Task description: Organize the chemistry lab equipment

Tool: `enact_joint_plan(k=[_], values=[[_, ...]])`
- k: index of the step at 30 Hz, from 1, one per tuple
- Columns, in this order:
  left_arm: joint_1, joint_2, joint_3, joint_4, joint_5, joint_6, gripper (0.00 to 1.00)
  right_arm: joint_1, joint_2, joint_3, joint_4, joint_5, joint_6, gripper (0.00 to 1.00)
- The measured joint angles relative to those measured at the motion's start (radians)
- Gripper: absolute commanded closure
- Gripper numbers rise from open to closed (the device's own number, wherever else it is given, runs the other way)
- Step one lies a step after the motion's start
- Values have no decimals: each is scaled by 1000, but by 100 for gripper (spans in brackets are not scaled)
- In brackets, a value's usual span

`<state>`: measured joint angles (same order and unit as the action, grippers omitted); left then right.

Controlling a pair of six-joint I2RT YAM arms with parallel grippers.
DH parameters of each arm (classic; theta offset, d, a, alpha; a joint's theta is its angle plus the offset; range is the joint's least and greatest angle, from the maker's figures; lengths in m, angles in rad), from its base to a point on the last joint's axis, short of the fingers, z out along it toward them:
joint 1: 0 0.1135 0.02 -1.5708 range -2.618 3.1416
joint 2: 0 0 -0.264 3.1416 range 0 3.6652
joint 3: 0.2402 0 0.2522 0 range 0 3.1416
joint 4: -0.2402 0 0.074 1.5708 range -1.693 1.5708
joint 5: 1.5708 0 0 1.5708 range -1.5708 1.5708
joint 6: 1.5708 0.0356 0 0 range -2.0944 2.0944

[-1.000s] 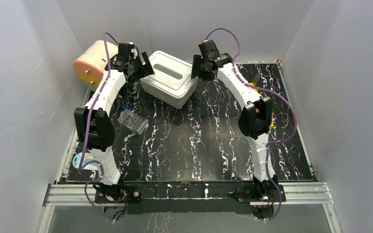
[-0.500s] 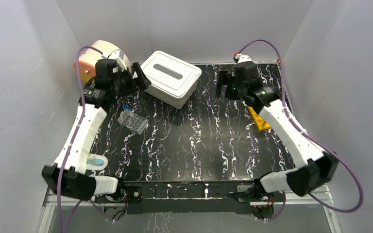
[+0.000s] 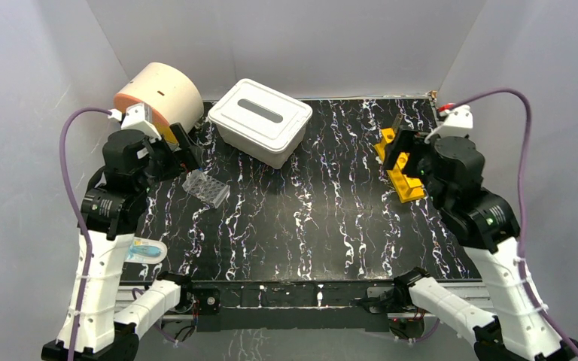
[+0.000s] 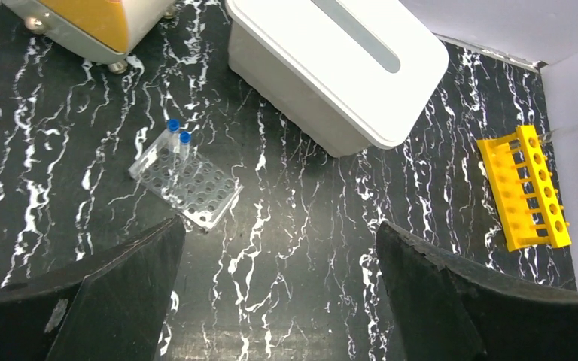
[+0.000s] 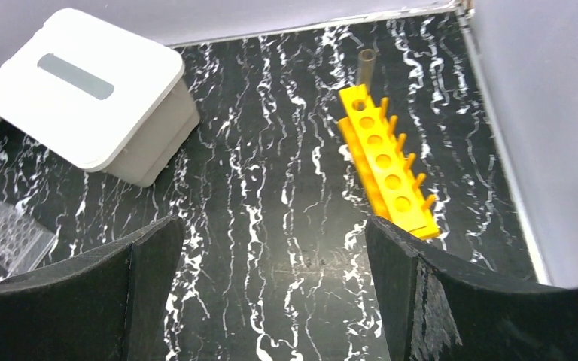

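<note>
A clear vial rack [image 3: 205,188] [image 4: 188,180] lies left of centre with two blue-capped vials [image 4: 174,132] at its far end. At the right a yellow tube rack [image 3: 401,171] [image 5: 386,165] holds one glass tube [image 5: 366,64] at its far end. My left gripper [image 3: 184,149] [image 4: 278,286] hovers open above the table near the clear rack, with nothing between its fingers. Beside the yellow rack my right gripper [image 3: 406,154] [image 5: 271,286] is open and also holds nothing.
A white lidded box [image 3: 263,120] [image 4: 339,68] [image 5: 83,90] stands at the back centre. The big cream cylinder with an orange face [image 3: 154,94] sits in the back left corner. A small clear dish with something blue [image 3: 144,250] lies at the near left edge. Grey walls enclose the table.
Both arms have drawn back from the white box, the left towards the near left and the right towards the near right. Both sets of jaws have opened wider.
</note>
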<state>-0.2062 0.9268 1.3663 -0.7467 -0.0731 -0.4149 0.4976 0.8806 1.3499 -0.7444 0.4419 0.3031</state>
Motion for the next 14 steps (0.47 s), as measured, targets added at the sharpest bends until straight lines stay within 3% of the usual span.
enact_joint_plan(k=[14], values=[[0,-84,43,-146,-92,3,2,0,-112,-12,-18,84,-23,1]])
